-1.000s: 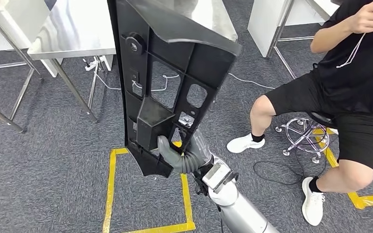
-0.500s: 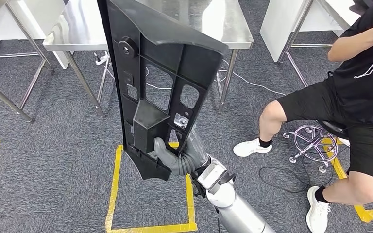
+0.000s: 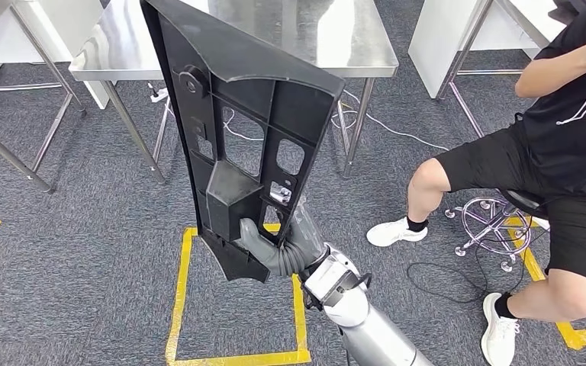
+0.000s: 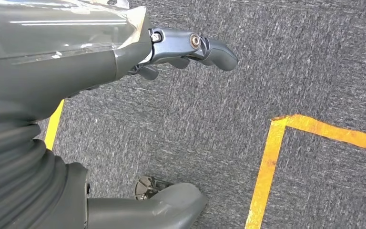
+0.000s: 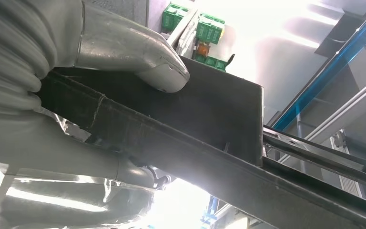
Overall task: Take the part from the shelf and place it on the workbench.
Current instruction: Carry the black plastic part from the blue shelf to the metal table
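While right hand (image 3: 278, 248) fingers clamp part (image 3: 236, 130) | part seemingly shifted left | left hand (image 4: 171, 52) empty

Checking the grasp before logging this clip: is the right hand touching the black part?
Touching. In the right wrist view the thumb of the right hand presses on the black part; the head view shows its thumb against the part's boxy section.

One black part (image 3: 248, 130), one person (image 3: 557, 145) on one stool (image 3: 488, 221) — two white shoes (image 3: 397, 229), three metal tables (image 3: 336, 34) and two robot hands: right hand (image 3: 275, 248), left hand (image 4: 76, 71)
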You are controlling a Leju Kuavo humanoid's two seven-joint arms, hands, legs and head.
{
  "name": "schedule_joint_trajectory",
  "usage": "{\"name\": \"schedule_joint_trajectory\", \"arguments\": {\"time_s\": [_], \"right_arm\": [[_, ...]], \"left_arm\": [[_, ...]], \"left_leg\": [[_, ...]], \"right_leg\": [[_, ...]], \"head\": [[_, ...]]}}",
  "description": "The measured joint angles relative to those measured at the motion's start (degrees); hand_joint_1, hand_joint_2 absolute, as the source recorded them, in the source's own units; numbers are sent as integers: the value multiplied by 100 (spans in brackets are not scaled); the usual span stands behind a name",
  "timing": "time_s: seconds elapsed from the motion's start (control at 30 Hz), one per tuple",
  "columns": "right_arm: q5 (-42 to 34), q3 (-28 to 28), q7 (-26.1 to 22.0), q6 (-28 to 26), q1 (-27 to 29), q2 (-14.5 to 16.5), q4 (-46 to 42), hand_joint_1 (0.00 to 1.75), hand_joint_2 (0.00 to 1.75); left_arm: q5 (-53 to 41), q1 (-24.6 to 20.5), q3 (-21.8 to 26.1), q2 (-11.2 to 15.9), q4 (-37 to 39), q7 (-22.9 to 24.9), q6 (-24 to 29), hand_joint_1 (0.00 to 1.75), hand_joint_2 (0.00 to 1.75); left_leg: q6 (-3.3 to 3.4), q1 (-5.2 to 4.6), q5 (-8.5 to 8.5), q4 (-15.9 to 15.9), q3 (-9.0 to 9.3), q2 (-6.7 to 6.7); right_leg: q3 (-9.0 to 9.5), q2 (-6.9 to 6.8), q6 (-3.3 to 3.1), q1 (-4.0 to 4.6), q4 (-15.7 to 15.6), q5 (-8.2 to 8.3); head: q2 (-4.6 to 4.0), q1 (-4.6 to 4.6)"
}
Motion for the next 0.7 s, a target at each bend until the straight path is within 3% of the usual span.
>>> {"name": "schedule_joint_trajectory", "arguments": {"time_s": [0.7], "right_arm": [[8,0,-1,10,0,0,73,175,175]], "left_arm": [[1,0,33,-2,0,8,68,0,175]], "left_leg": [[-3,56,0,5,-2,0]], "right_leg": [[5,0,1,2,-2,2]], "head": [[0,0]]}}
